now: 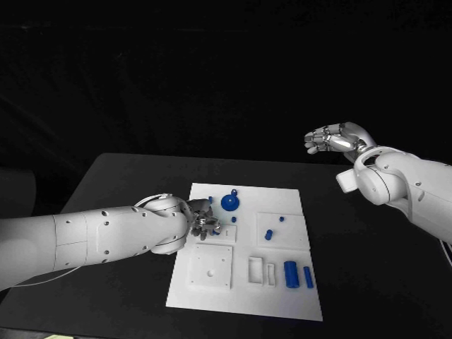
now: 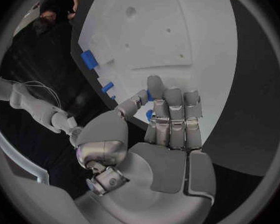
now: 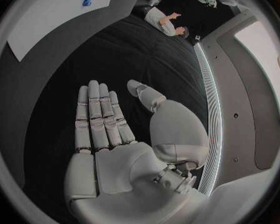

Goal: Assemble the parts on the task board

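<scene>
Progress is judged to be early, with most of the assembly left. The task board (image 1: 248, 248) lies in the middle of the black table (image 1: 369, 268), and several blue parts are seen loose or standing on it: a round disc-like part (image 1: 230, 204) near the far edge, a small peg (image 1: 281, 219) and a short cylinder (image 1: 269, 235) on the raised square at mid-board, and two longer cylinders (image 1: 290, 274) side by side near the board's near right corner, next to empty rectangular slots (image 1: 256, 269). A raised square block with small holes (image 1: 212, 265) at the near left is seen without any blue part in it. The left hand (image 1: 204, 226) is placed over the left edge of the board, fingers bent down toward it; in the left wrist view the same hand (image 2: 168, 122) is seen with fingers together over the board's edge and a small blue piece (image 2: 149, 115) just behind the fingertips. Whether that piece is pinched or merely touched cannot be told. The right hand (image 1: 333, 138) is held up well apart from the board, beyond the table's far right; in the right wrist view it (image 3: 105, 134) is seen with fingers straight, side by side, thumb apart, and nothing held. No brand, label or readable writing is made out on the board, the parts or the arms.
</scene>
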Motion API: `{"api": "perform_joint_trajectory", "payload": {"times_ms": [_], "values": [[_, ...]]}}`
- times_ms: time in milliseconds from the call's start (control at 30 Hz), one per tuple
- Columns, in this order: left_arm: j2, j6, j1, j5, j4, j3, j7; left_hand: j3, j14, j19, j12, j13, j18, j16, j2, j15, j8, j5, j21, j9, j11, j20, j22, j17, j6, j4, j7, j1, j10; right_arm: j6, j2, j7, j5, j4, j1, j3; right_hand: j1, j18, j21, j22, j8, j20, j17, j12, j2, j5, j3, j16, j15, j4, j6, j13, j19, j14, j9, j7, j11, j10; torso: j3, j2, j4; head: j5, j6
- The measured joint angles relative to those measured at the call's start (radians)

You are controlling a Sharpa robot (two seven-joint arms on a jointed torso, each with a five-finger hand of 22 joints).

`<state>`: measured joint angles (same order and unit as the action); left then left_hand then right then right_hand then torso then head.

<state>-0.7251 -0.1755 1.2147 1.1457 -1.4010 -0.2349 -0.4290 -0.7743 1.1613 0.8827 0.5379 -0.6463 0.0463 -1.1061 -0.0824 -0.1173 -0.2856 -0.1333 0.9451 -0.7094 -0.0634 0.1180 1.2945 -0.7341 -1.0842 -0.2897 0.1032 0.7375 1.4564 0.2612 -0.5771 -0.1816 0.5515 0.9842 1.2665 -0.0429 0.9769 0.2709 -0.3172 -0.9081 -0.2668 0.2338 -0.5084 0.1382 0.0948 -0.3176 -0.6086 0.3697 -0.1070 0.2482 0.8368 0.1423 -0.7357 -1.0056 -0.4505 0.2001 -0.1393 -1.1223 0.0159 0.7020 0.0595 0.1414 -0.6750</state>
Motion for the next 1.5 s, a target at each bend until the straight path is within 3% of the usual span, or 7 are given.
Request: {"api": "perform_joint_trajectory", "payload": {"times_ms": [300,433,767,1500], "values": [[0.0,0.003,0.0,-0.001,0.0,0.0,0.0,0.002,0.016,0.0,0.061,-0.022,0.0,-0.052,0.018,-0.009,0.002,-0.16,0.023,0.002,-0.008,0.0,-0.003,-0.009,-0.01,0.001,0.005,-0.007,0.008,-0.001,0.0,0.001,0.0,0.0,-0.003,0.0,0.0,0.0,0.0,0.0,0.0,0.0,0.0,0.0,0.0,0.0,0.0,0.0,0.0,0.0,0.0,-0.001,0.0,0.0,0.001,0.0,0.0,0.0,0.0002,0.0,-0.0004,0.0,-0.002],[0.0,0.004,0.0,-0.001,0.0,0.0,-0.001,0.004,0.015,0.0,0.11,-0.043,0.0,-0.088,0.028,-0.015,-0.016,-0.222,0.038,-0.002,-0.013,0.0,-0.006,-0.013,-0.011,0.0,0.004,-0.017,0.013,-0.002,0.0,0.001,0.0,0.0,-0.004,0.0,0.0,0.0,0.0,0.0,0.0,0.0,0.0,0.0,0.0,0.0,0.003,-0.004,0.0,-0.003,0.0,-0.001,0.0,0.0,0.001,0.0,0.0,0.0,0.0002,0.0,-0.0004,0.002,-0.004],[0.002,0.008,-0.001,-0.001,0.002,0.0,-0.001,0.006,0.017,0.0,0.169,-0.062,0.0,-0.127,0.021,-0.024,-0.035,-0.23,0.054,-0.014,-0.015,0.0,-0.011,-0.01,-0.015,0.0,0.001,-0.036,0.015,-0.004,0.001,0.002,0.0,-0.001,-0.008,0.0,0.0,0.0,0.004,0.0,0.0,0.0,0.0,-0.002,0.0,-0.004,0.003,-0.004,0.0,-0.003,0.0,-0.002,0.0,0.0,0.001,0.0,0.0,0.0,-0.0002,0.0,0.0,0.003,-0.006],[0.023,0.025,0.001,-0.003,0.019,0.004,-0.006,0.007,0.018,0.0,0.197,-0.067,0.0,-0.149,0.01,-0.026,-0.043,-0.222,0.062,-0.016,-0.015,0.0,-0.013,-0.003,-0.017,-0.005,-0.001,-0.047,0.015,-0.01,0.004,0.005,0.0,-0.005,-0.012,0.0,0.0,0.0,0.004,0.0,0.0,0.004,0.001,-0.008,0.0,-0.018,0.005,-0.008,0.0,0.0,0.0,-0.005,0.004,0.0,0.004,0.0,0.0,0.0,-0.0007,0.0,0.0004,0.004,-0.007]]}}
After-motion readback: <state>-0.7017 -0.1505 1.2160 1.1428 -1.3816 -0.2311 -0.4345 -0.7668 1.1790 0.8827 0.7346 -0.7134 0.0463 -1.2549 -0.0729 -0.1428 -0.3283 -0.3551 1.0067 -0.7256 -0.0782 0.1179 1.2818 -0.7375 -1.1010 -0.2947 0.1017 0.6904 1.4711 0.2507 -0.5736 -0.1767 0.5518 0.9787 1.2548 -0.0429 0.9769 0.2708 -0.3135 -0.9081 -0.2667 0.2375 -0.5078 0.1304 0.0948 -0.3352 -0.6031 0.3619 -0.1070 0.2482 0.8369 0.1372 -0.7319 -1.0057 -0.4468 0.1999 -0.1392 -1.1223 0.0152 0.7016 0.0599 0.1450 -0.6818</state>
